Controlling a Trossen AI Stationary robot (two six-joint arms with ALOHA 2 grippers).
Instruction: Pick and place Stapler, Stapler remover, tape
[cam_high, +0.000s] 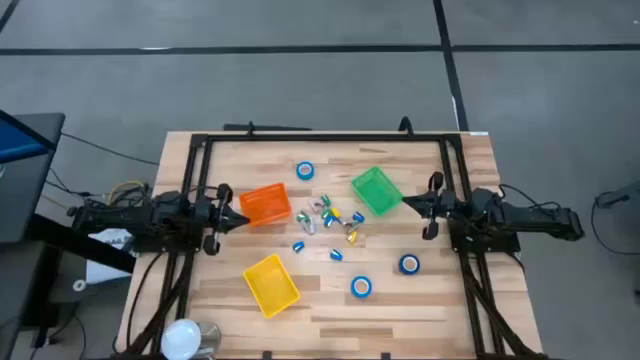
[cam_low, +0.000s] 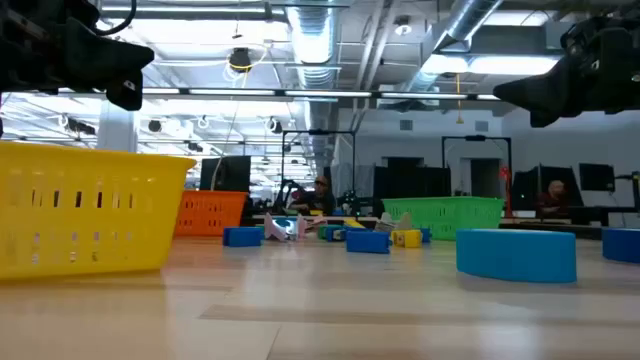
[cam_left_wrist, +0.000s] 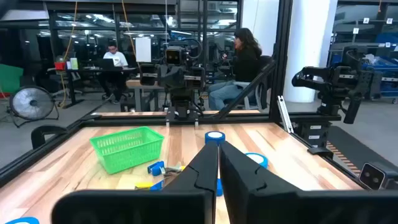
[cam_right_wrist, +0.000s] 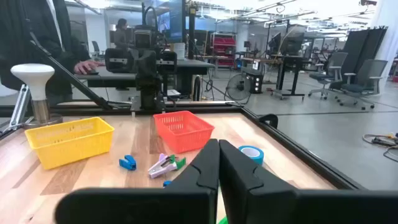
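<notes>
Three blue tape rolls lie flat on the wooden table: one at the far middle (cam_high: 305, 171), two at the near right (cam_high: 408, 264) (cam_high: 361, 287). Small blue, green and yellow staplers and a pale stapler remover (cam_right_wrist: 163, 165) lie loose in a cluster (cam_high: 330, 220) at the centre. My left gripper (cam_high: 243, 220) hovers shut at the table's left, beside the orange bin (cam_high: 265, 204). My right gripper (cam_high: 405, 204) hovers shut at the right, beside the green bin (cam_high: 376, 190). Both are above the table, with nothing between their fingers (cam_left_wrist: 217, 149) (cam_right_wrist: 217, 144).
A yellow bin (cam_high: 271, 283) stands at the near left of centre. A white round-headed object (cam_high: 182, 335) stands at the near left corner. A black frame (cam_high: 320, 136) runs around the table. People sit at desks in the room beyond.
</notes>
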